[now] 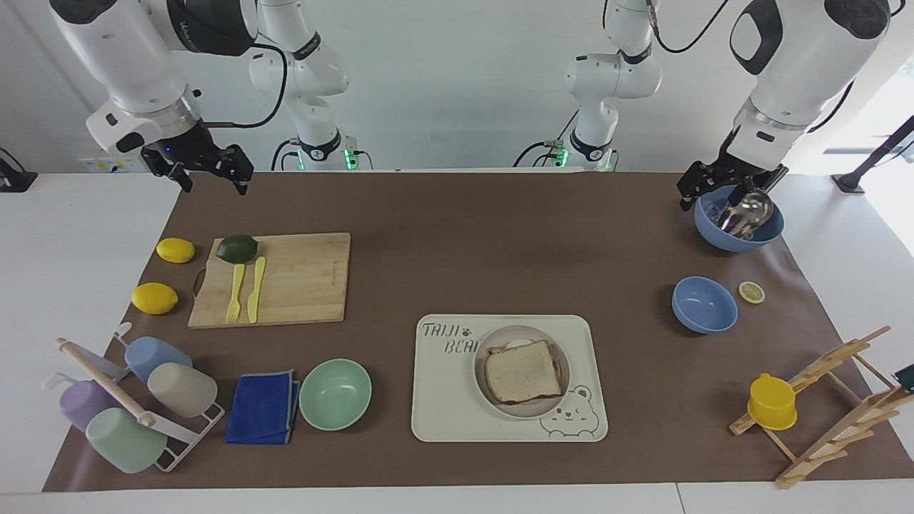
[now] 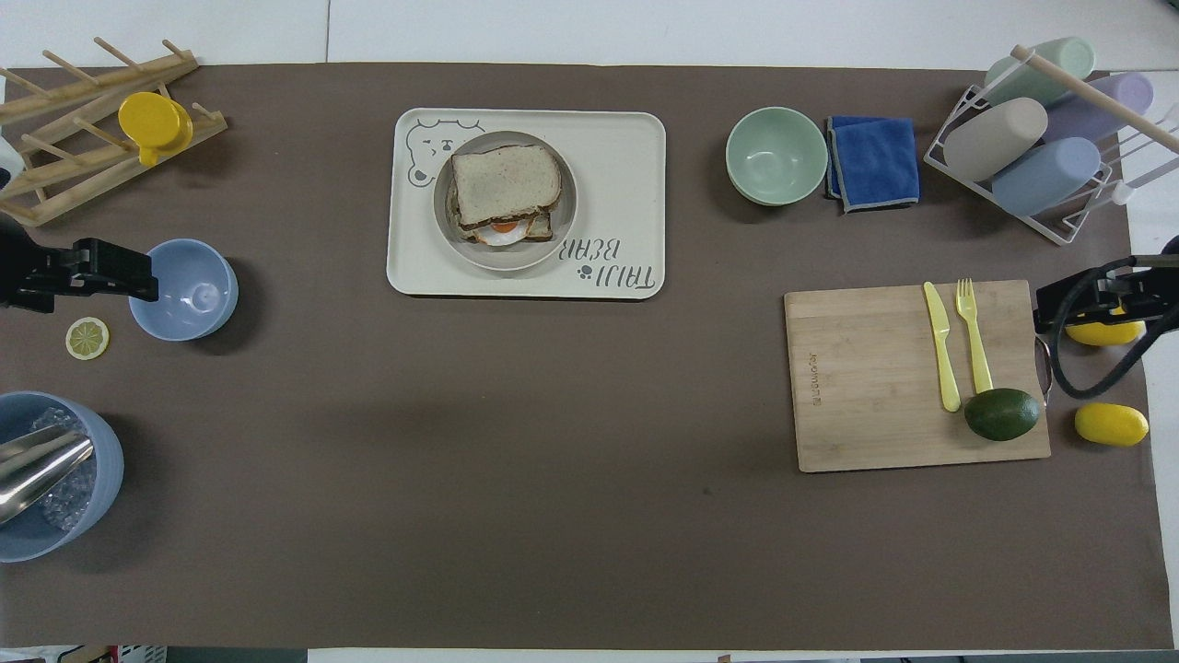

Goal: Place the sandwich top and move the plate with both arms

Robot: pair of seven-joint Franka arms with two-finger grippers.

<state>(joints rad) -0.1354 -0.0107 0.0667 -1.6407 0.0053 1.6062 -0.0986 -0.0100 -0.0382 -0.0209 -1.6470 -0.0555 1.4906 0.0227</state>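
Left claw (image 1: 714, 189) open near blue bowls (image 1: 739, 227).

We note two glossy white jointed robot arms (image 1: 136, 64) with black joint patches, loose black cables, and black two-finger grippers; green lights glow at their bases.

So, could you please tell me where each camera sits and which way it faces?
Facing view: high across the table, looking at the robots; both arms show whole, left gripper near the blue bowls, right gripper over the table's edge.
Overhead view: above the robots' end, looking steeply down; only gripper ends show.
Shared: the sandwich top on the plate, half a turn apart.
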